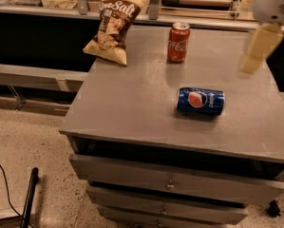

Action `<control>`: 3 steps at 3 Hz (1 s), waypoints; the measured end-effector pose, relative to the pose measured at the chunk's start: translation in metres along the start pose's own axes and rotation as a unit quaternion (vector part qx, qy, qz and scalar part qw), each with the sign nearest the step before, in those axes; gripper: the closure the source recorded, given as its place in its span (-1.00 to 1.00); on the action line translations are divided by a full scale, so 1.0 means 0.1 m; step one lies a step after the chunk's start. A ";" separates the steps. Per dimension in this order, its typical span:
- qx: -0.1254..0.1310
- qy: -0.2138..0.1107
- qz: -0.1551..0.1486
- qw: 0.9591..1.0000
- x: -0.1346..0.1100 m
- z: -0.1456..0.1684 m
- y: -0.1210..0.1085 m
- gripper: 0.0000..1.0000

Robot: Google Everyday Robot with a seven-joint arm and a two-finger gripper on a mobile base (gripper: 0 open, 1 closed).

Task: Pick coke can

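We see the gripper hanging at upper right of the frame, above the counter's right side and well apart from the coke can. It's open.

Risks, as we judge them:
- An approach w/ too low a path could clip the blue Pepsi can, which lies on its side at centre-right and would prob. roll.
- A push w/o a centred grip could tip the coke can, since it's tall and narrow.
- A wrong-can grab is also poss.

Coke can: upright, upper centre of frame, near the counter's back edge. It's red-orange w/ white script and a silver top. The chip bag sits to its left, apart.
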State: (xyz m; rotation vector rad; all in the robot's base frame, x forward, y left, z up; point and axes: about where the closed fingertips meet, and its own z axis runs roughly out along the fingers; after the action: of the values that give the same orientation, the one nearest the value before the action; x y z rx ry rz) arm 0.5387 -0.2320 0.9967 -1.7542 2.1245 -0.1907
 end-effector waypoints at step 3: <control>0.013 -0.044 -0.008 0.999 -0.16 0.13 -0.34 -1.00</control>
State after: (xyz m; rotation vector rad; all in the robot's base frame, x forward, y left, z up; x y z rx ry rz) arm 0.5770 -0.2218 0.9991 -1.7320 2.0384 -0.1425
